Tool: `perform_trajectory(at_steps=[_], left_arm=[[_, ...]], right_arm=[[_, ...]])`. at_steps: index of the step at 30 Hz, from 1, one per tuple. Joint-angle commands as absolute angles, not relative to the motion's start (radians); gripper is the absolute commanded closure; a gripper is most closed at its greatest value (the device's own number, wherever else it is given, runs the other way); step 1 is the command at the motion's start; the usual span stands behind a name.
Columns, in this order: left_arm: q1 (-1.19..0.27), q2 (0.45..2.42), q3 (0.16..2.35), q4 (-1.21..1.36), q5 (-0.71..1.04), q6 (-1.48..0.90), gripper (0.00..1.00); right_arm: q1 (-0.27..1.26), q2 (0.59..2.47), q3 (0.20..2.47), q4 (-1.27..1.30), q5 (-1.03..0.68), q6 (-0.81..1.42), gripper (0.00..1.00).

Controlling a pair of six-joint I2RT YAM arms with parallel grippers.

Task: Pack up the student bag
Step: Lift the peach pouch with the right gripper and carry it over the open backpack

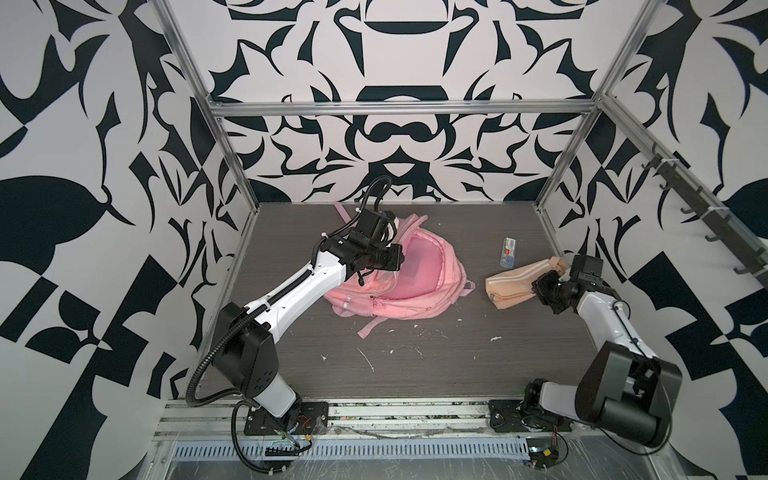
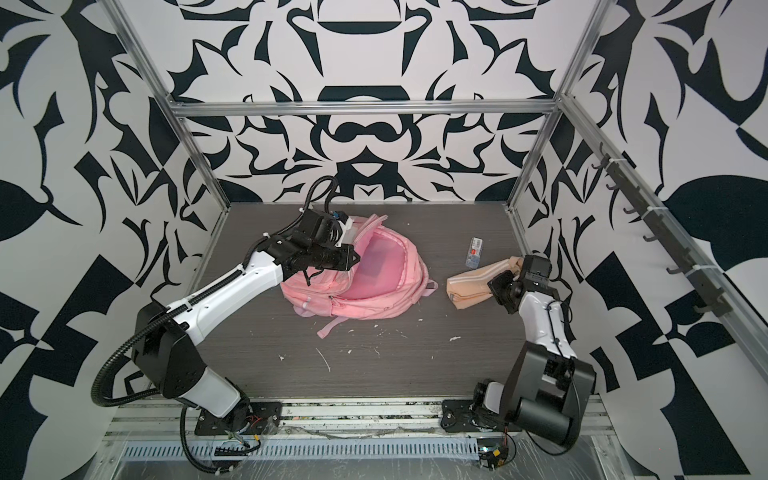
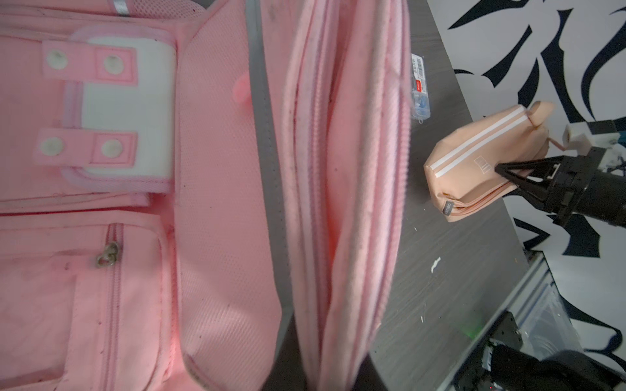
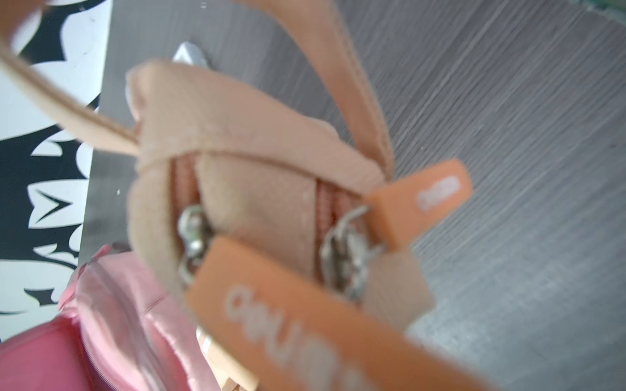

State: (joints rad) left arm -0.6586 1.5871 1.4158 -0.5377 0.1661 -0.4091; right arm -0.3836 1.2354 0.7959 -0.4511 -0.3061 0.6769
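The student bag [image 1: 415, 303] [image 2: 374, 303] is a pink backpack lying on the table's middle, with its main compartment gaping open. My left gripper [image 1: 400, 257] [image 2: 355, 257] is shut on the bag's zip rim and holds that edge up. In the left wrist view the rim [image 3: 338, 237] runs between the dark jaws [image 3: 333, 379]. To the right, a beige pouch [image 1: 515, 284] [image 2: 473, 282] [image 3: 474, 159] has its far end raised off the table. My right gripper [image 1: 540, 282] [image 2: 498, 284] [image 3: 508, 174] is shut on it. The right wrist view shows the pouch's zip end [image 4: 237, 162] up close.
A small clear plastic box [image 1: 508, 250] [image 2: 475, 250] with a red label lies behind the pouch. One bag strap [image 1: 370, 328] trails toward the front. White scraps [image 1: 494, 338] dot the dark table. Metal frame posts [image 1: 232, 158] stand at the back corners.
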Motion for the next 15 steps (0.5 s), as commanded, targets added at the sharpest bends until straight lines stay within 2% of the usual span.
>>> perform_trajectory(at_steps=[1, 6, 10, 15], left_arm=[[-0.644, 1.528, 1.489, -0.567, 0.288, -0.37, 1.0], [-0.589, 1.5, 1.502, -0.57, 0.354, -0.373, 1.0], [-0.548, 1.504, 1.505, -0.555, 0.471, -0.369, 1.0], [-0.538, 1.511, 1.522, -0.543, 0.534, -0.366, 1.0]], right_arm=[[-0.321, 1.166, 0.854, -0.568, -0.322, 0.634, 1.0], [-0.186, 1.11, 0.962, -0.604, -0.389, 0.594, 1.0], [-0.114, 1.19, 1.018, -0.476, -0.566, 0.629, 1.0], [0.037, 1.353, 1.207, -0.474, -0.625, 0.601, 1.0]])
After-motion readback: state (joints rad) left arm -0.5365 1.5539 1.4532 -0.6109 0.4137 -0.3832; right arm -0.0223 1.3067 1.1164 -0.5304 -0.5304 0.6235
